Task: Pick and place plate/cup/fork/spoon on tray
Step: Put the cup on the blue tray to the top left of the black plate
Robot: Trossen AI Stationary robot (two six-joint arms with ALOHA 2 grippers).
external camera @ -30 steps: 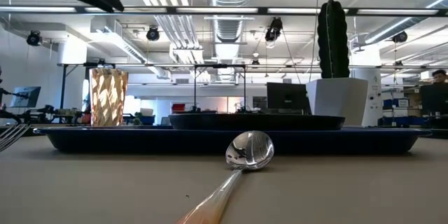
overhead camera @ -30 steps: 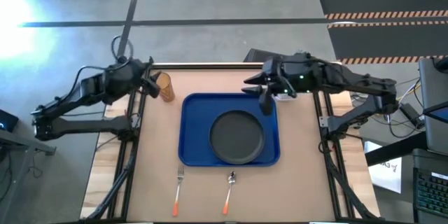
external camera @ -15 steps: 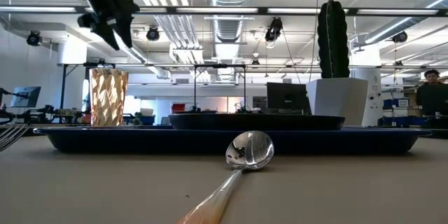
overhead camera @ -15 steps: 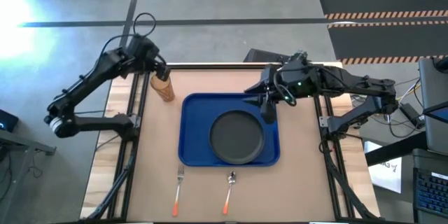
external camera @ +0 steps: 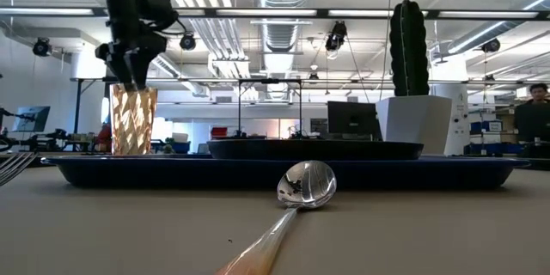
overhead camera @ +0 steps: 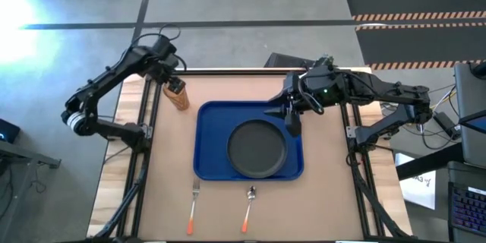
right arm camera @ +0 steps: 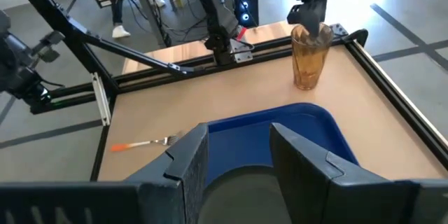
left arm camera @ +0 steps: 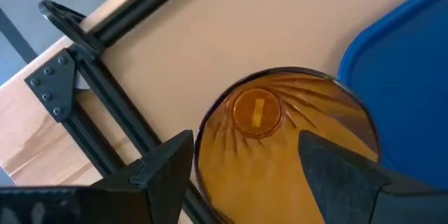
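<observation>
The amber cup point(overhead camera: 180, 96) stands upright on the table just off the blue tray's point(overhead camera: 209, 159) far left corner. My left gripper point(overhead camera: 174, 84) points down right over the cup, open. In the left wrist view its fingers point(left arm camera: 171, 157) flank the cup's rim point(left arm camera: 210, 112), and I see no touch. The black plate point(overhead camera: 257, 149) lies on the tray. My right gripper point(overhead camera: 292, 118) hovers open and empty over the tray's far right corner. The fork point(overhead camera: 194, 208) and spoon point(overhead camera: 248, 206) lie on the table near the front edge.
A white pot with a green cactus point(external camera: 411, 94) stands behind the tray at the far right, mostly hidden under my right arm in the high view. Black frame rails point(overhead camera: 148, 133) run along the table's left, right and far edges. A person point(external camera: 537, 112) stands in the room beyond.
My left gripper has swung from the left of the cup toward the far edge, then over the cup. It has tipped to point down and come down to the rim. My right gripper has shifted a little toward the near edge, over the tray's corner.
</observation>
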